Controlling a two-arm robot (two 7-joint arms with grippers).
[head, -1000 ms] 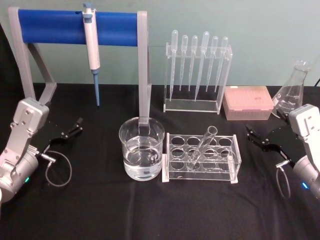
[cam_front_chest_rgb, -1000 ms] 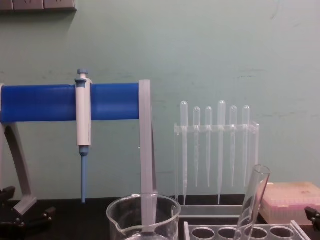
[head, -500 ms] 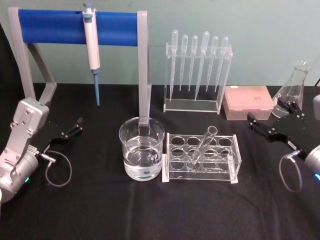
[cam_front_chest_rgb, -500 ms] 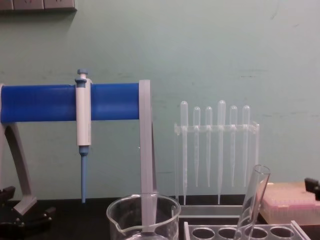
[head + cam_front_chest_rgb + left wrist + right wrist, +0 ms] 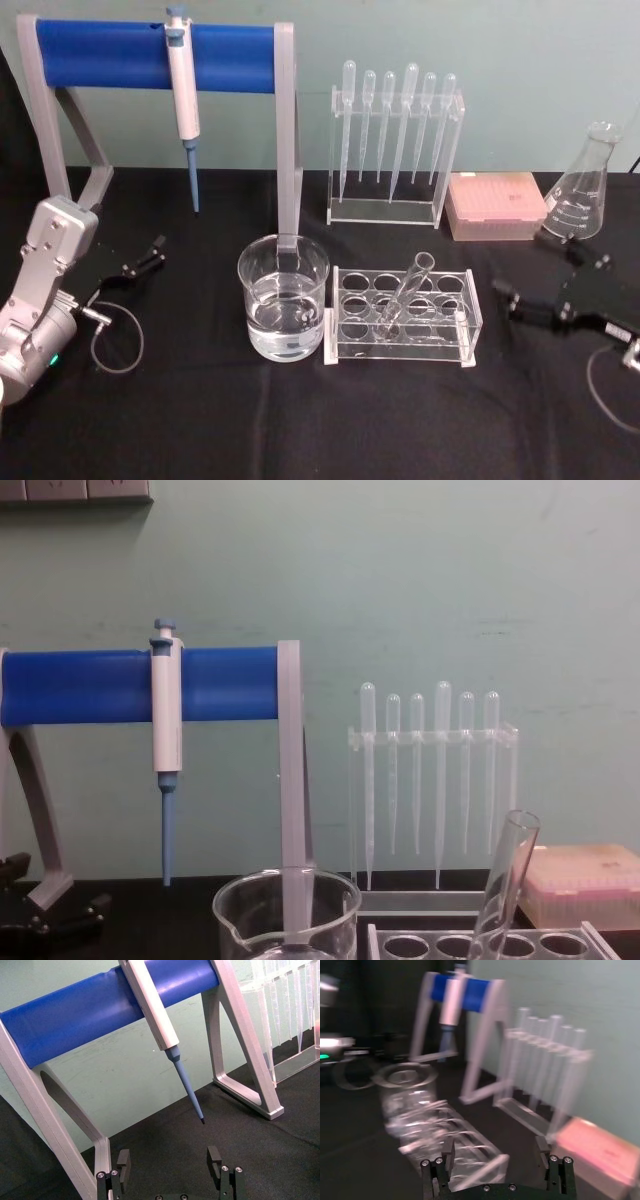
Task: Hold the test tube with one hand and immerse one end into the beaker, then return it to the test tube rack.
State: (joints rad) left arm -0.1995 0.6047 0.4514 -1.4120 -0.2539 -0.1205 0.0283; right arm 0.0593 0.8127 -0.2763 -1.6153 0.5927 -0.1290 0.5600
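The right gripper (image 5: 532,272) is hovering low over the table (image 5: 300,430) close to its right edge, with its jaws spread wide and gripping nothing, and they are pointing in toward the table's middle. Out from them, on the robot's left, the clear rack (image 5: 472,330) is sitting at the middle of the table. Its right end is lying nearest the jaws, with a strip of bare table separating the two. The test tube (image 5: 405,295) is standing untouched in one of the rack's middle holes, and it is leaning rather than upright. Its round bottom is resting low in the rack and its open mouth is tilting up and toward the right edge, that is, toward the right jaws. With the tube's long axis slanting this way, the jaws are probably needing to close across it just below the mouth, above the rack's top plate. The beaker (image 5: 248,295), partly filled with water, is standing just beside the rack's left end, on the far side of the tube from these jaws. The left gripper (image 5: 140,258) is waiting near the left edge, jaws likewise open and empty, with the beaker lying between it and the tube, so the right arm is looking like the nearer one.
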